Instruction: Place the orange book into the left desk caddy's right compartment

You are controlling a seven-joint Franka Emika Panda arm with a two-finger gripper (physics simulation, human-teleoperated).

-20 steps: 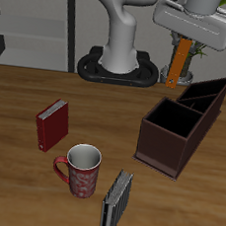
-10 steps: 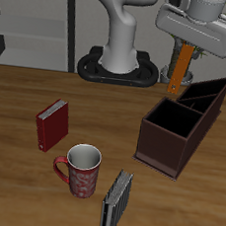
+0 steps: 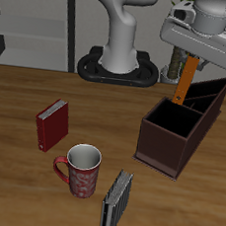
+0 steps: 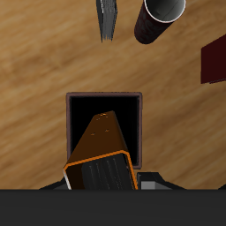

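My gripper is shut on the orange book and holds it upright in the air. The book's lower end hangs just above the left desk caddy, a dark maroon box with dividers and more than two bins. In the wrist view the orange book points down between the fingers of the gripper into one open square bin of the caddy. The book's lower end is still above the rim. I cannot tell which of the bins this is.
A red book stands on the table, with a red patterned mug in front of it. A dark grey book stands near the front edge. The robot's base is at the back. The wrist view shows the mug, the grey book and the red book.
My gripper has carried the orange book sideways from behind the caddy to over it, and a little lower. Nothing else on the table has moved.
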